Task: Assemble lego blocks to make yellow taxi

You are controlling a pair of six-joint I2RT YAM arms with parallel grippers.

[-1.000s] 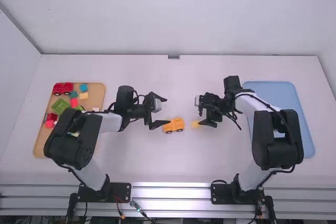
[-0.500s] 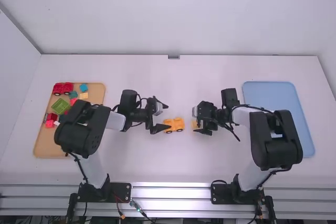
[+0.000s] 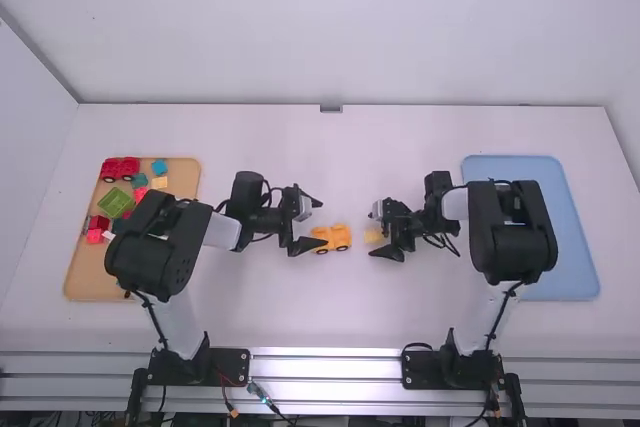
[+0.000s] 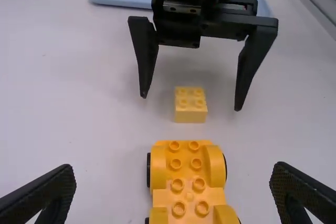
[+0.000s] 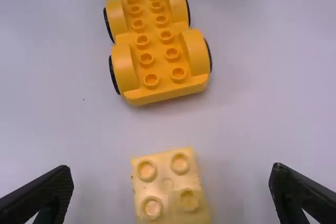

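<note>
While the left tool (image 3: 322,224) is standing open by the wheeled base (image 5: 155,45), the right tool (image 4: 191,103), also open, may be courting a crooked pinch, the yellow block (image 5: 167,184) sitting slightly askew on the desk (image 3: 320,317).

The left arm (image 3: 178,335) and right arm (image 3: 484,331) look alike, with smooth white links (image 3: 221,232), chunky rounded black joints (image 3: 512,237), thin black cables (image 3: 507,299) looping alongside, flat black base plates (image 3: 228,366) and slim, tapering black fingers (image 4: 257,51).
</note>
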